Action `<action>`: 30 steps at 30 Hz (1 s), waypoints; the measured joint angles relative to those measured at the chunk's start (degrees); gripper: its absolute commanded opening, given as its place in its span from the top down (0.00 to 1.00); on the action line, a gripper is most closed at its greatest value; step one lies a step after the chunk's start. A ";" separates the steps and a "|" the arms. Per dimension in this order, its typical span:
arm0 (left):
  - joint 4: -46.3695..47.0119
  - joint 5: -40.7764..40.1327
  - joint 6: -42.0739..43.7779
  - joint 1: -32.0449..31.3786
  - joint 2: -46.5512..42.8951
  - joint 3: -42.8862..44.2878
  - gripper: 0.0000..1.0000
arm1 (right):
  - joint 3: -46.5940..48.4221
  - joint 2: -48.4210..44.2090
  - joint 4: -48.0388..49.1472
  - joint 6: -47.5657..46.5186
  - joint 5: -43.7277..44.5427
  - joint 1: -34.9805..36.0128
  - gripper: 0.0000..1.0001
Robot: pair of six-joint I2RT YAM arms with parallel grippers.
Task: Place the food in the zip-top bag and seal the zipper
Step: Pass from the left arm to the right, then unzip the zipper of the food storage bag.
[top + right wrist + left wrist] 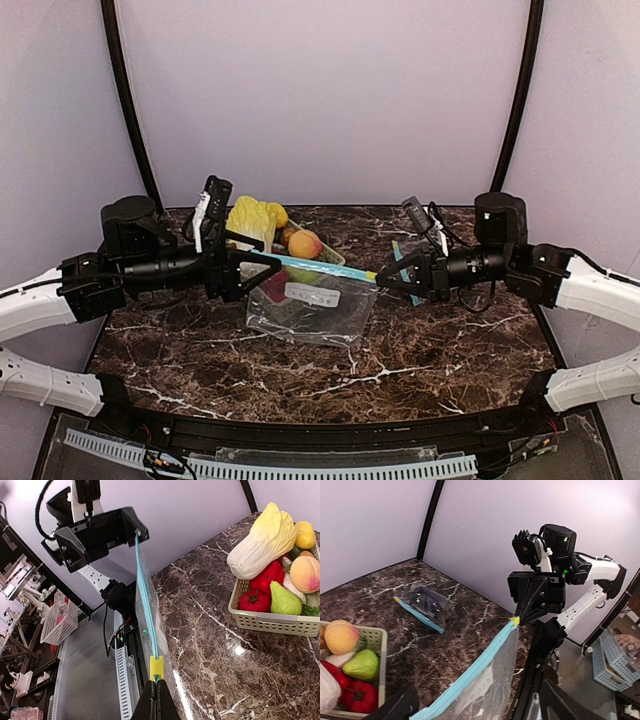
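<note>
The clear zip-top bag (320, 315) hangs from its teal zipper strip, which runs between my grippers above the table. My left gripper (276, 264) is open at the strip's left end. My right gripper (157, 682) is shut on the strip's tip just behind the yellow slider (156, 667), which sits at the right end. The bag (485, 690) looks flat and see-through. The peach (305, 574) and a green fruit (285, 600) lie in the basket (270, 622) behind the bag. No eggplant shows.
The basket (335, 258) also holds a pale cabbage (260, 545), red peppers (255, 600) and a yellow lemon (306, 534). A second, empty zip bag (425, 605) lies flat on the marble table near the right arm. The table's front edge and rail (122, 680) run below the bag.
</note>
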 measured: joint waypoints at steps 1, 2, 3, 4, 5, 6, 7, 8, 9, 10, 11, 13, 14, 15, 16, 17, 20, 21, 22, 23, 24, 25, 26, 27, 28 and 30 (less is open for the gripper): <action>-3.87 -1.57 1.75 0.00 0.04 2.47 0.08 | 1.31 1.07 -1.62 -0.83 -1.11 0.00 1.00; -6.93 -2.93 3.41 0.00 0.09 4.72 0.08 | 2.23 1.84 -2.80 -1.51 -1.81 0.00 1.00; -9.84 -4.11 5.44 0.00 0.17 7.28 0.08 | 3.19 2.60 -4.07 -2.27 -2.54 0.00 1.00; -11.54 -4.59 6.64 0.00 0.31 9.20 0.07 | 4.26 3.43 -5.66 -3.10 -3.30 0.04 1.00; -13.64 -4.85 8.07 0.02 0.61 11.26 0.08 | 5.03 4.07 -6.78 -3.67 -3.87 0.13 1.00; -15.34 -4.63 9.60 0.13 1.33 13.77 0.09 | 5.92 4.79 -8.07 -4.42 -4.55 0.42 1.00; -16.26 -4.09 10.64 0.17 2.14 15.52 0.10 | 6.56 5.35 -8.98 -4.92 -4.92 0.59 1.00; -16.79 -3.32 11.39 0.17 2.99 16.63 0.11 | 7.26 6.01 -10.01 -5.46 -5.42 0.94 1.00; -17.40 -1.95 12.15 0.15 4.59 17.81 0.12 | 7.87 6.64 -10.82 -5.99 -5.75 1.44 1.00; -17.53 -0.66 12.46 -0.02 5.99 18.43 0.12 | 8.59 7.39 -11.65 -6.40 -6.08 2.05 1.00; -17.57 0.98 13.07 -0.33 7.85 19.17 0.13 | 9.44 8.28 -12.50 -6.86 -6.29 2.67 1.00; -17.25 4.17 13.38 -1.53 12.52 19.78 0.12 | 10.71 9.77 -13.57 -7.52 -6.73 3.74 1.00; -17.22 5.51 13.42 -2.19 14.64 19.78 0.11 | 11.26 10.40 -13.86 -7.72 -6.91 4.22 1.00; -17.14 7.19 13.40 -2.91 16.94 19.78 0.12 | 11.74 10.95 -14.14 -7.89 -6.99 4.70 1.00; -16.57 8.87 13.22 -3.61 19.26 19.78 0.14 | 12.22 11.43 -14.38 -8.13 -7.02 5.14 1.00; -15.96 10.34 12.94 -4.11 21.05 19.78 0.17 | 12.74 11.87 -14.69 -8.44 -7.06 5.55 1.00; -13.42 14.71 11.82 -5.31 24.92 19.78 0.33 | 13.70 12.41 -15.02 -9.01 -7.17 6.08 1.00; -12.70 15.78 11.26 -5.51 25.42 19.78 0.41 | 13.99 12.52 -15.13 -9.18 -7.19 6.10 1.00; -11.80 16.81 10.95 -5.66 25.75 19.78 0.45 | 14.21 12.66 -15.23 -9.31 -7.21 6.14 1.00; -11.10 17.68 10.56 -5.79 25.92 19.78 0.51 | 14.45 12.85 -15.34 -9.44 -7.21 6.16 1.00; -10.47 18.32 10.21 -5.84 25.92 19.78 0.53 | 14.64 13.03 -15.39 -9.62 -7.23 6.19 1.00; -9.75 19.04 9.99 -5.88 25.92 19.78 0.57 | 14.80 13.25 -15.39 -9.79 -7.23 6.19 1.00; -9.05 19.43 9.73 -5.88 25.92 19.78 0.59 | 14.86 13.40 -15.41 -9.88 -7.26 6.19 1.00; -8.48 19.91 9.60 -5.90 25.92 19.76 0.64 | 14.95 13.60 -15.50 -10.03 -7.26 6.19 1.00; -8.09 20.15 9.42 -5.90 25.92 19.76 0.66 | 14.99 13.75 -15.56 -10.10 -7.26 6.19 1.00; -7.41 20.22 8.92 -5.88 25.92 19.65 0.69 | 15.04 13.90 -15.76 -10.25 -7.39 6.21 1.00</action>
